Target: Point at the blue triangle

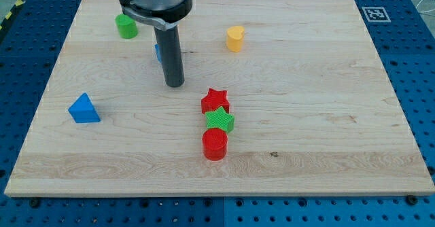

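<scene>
The blue triangle lies on the wooden board at the view's left, near the left edge. My tip rests on the board at centre left, well to the right of the blue triangle and slightly above it. The rod partly hides a second blue block just behind it; its shape cannot be made out.
A green block sits at the view's top left. A yellow heart-like block is at top centre. A red star, a green star and a red cylinder form a touching column right of my tip.
</scene>
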Robot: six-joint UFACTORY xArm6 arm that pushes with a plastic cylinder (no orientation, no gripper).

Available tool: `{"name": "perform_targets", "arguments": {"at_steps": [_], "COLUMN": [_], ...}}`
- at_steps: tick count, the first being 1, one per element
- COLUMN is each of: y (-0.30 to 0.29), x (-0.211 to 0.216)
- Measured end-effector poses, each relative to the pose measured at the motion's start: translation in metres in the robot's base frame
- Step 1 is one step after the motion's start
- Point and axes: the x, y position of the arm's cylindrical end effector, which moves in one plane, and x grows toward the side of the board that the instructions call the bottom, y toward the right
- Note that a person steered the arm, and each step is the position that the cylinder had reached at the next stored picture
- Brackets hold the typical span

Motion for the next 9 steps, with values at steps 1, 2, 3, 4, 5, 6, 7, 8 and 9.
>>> {"name": "perform_targets", "arguments": {"at_steps": [1, 2, 3, 4, 5, 6, 7, 8, 9], "y": [-0.005, -0.020, -0.038, -0.057, -0.074, -0.095, -0.116, -0.133, -0.140], "x": [0.018, 0.042, 0.066, 0.083, 0.095, 0.097, 0.097, 0.097, 0.097]}}
